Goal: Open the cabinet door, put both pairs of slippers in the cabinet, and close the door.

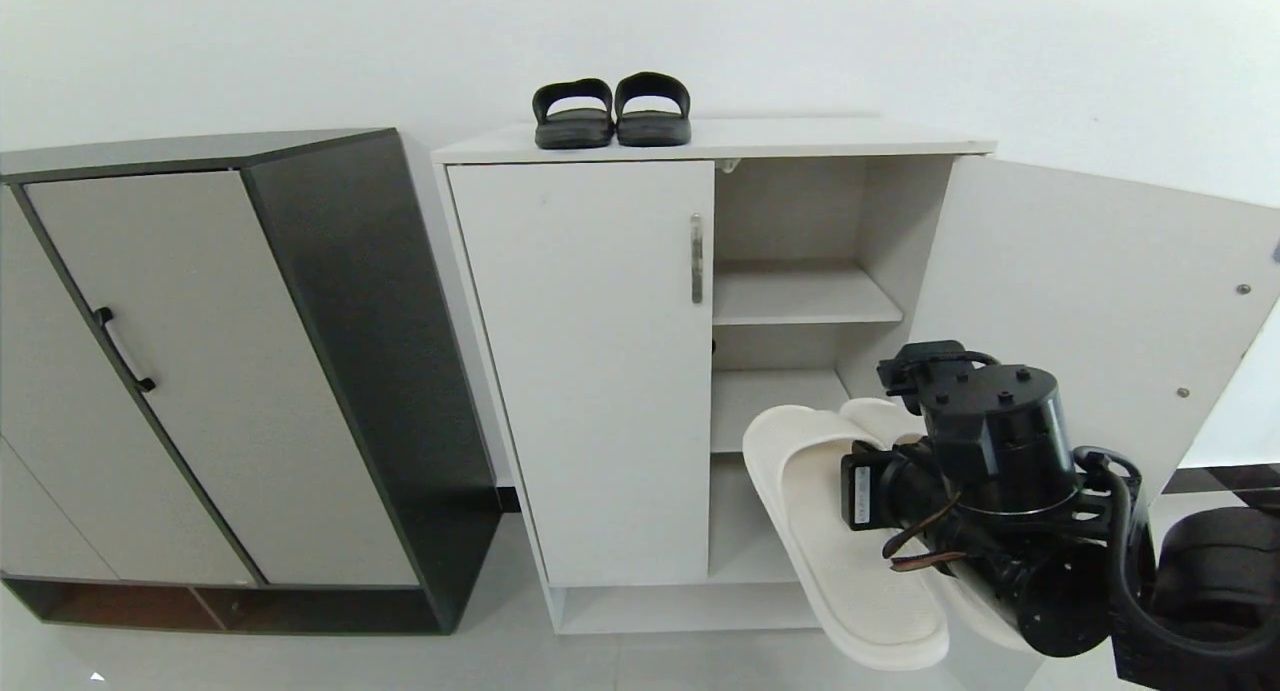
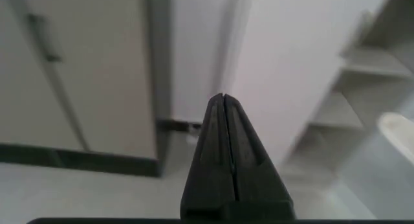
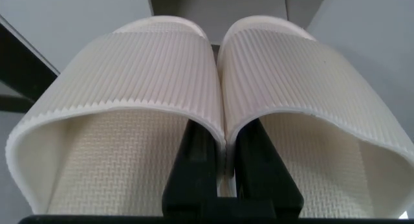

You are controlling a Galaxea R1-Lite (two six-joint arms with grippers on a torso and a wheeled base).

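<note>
We see the white cabinet (image 1: 580,371) with its right door (image 1: 1090,311) swung wide open and its left door (image 1: 585,421) closed, a metal handle (image 1: 696,258) at that door's inner edge. Inside the open half, two shelves (image 1: 800,296) are bare. The black slippers (image 1: 612,111) sit side by side on the cabinet's top, heels facing us. The right gripper (image 3: 223,159) holds the white slippers (image 1: 850,541) in front of the open compartment, low and just outside it; in the right wrist view we find its jaws clamped on the adjoining inner edges of the two straps, so the pair hangs together. The left gripper (image 2: 224,101) has its jaws pressed together on nothing, facing the gap between the white cabinet and the dark cabinet (image 1: 350,351) on its left.
</note>
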